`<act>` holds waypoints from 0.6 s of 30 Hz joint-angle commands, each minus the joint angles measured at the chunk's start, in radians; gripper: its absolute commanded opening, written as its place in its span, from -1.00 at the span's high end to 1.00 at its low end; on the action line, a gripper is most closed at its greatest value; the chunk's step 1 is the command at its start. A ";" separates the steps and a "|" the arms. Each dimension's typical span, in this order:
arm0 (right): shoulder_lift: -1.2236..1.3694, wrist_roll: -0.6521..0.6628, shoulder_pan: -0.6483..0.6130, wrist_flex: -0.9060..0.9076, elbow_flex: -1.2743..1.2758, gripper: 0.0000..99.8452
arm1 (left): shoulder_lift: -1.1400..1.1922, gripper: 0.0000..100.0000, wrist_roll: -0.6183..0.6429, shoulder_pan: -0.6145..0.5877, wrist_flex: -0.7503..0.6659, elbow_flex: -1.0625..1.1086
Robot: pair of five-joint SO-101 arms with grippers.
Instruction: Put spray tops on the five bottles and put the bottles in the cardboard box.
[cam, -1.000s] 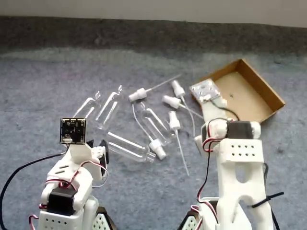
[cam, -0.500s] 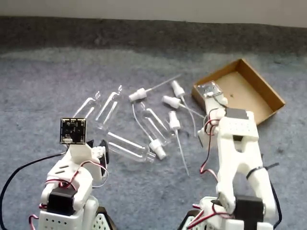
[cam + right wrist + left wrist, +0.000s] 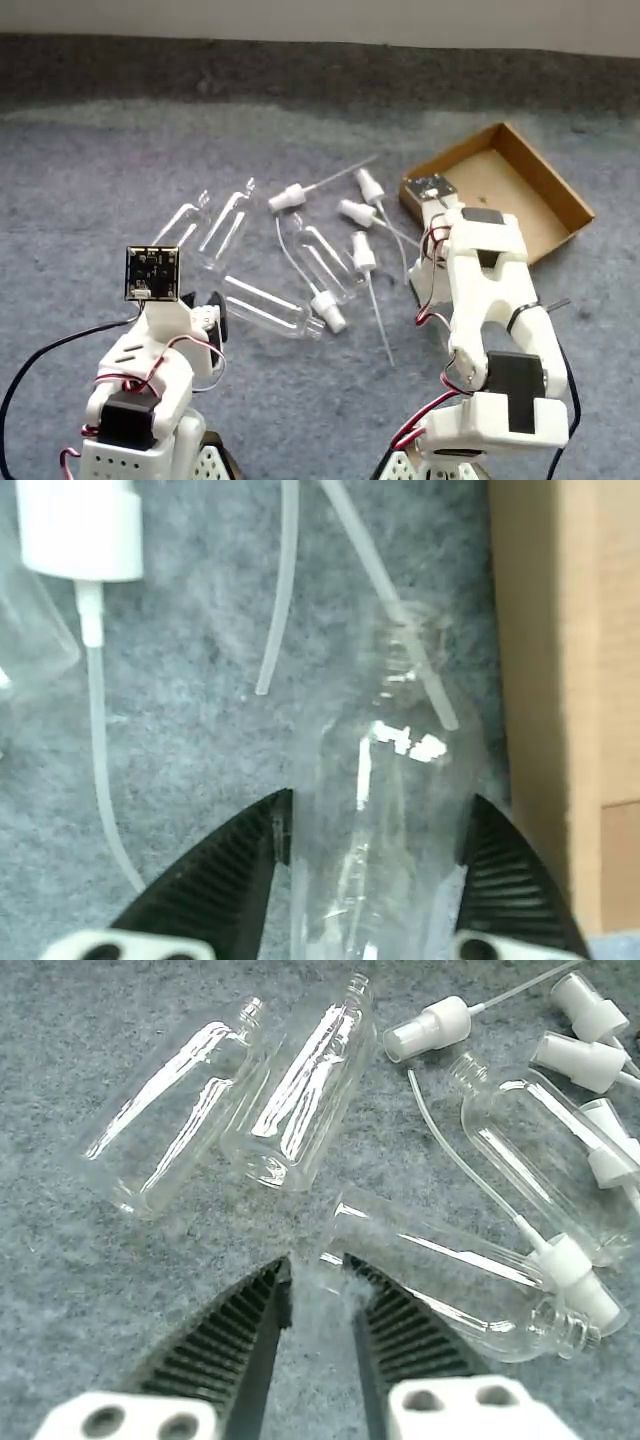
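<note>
My right gripper is partly open around a clear bottle with no top, on the carpet beside the cardboard box. In the high view the right arm stretches to the box's near corner. Three uncapped bottles and a fourth lie on the carpet. Several loose spray tops lie among them. My left gripper is open, with its tips at the base of a lying bottle.
Thin dip tubes from the spray tops cross the carpet under the bottle between my right gripper's fingers. Another spray top rests by the lying bottle's neck. Grey carpet covers the table, with a darker strip at the back.
The right arm has come down and stretched forward towards the box's near corner. The left arm and the loose bottles and tops have not moved.
</note>
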 commanded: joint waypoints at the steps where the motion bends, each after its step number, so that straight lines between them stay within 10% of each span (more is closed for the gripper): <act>1: -0.062 0.000 -0.065 -0.008 -0.047 0.53 | 0.004 0.89 -0.011 -0.015 -0.023 -0.005; 18: -0.150 0.005 -0.122 -0.008 -0.007 0.37 | 0.004 0.89 -0.011 -0.015 -0.023 -0.005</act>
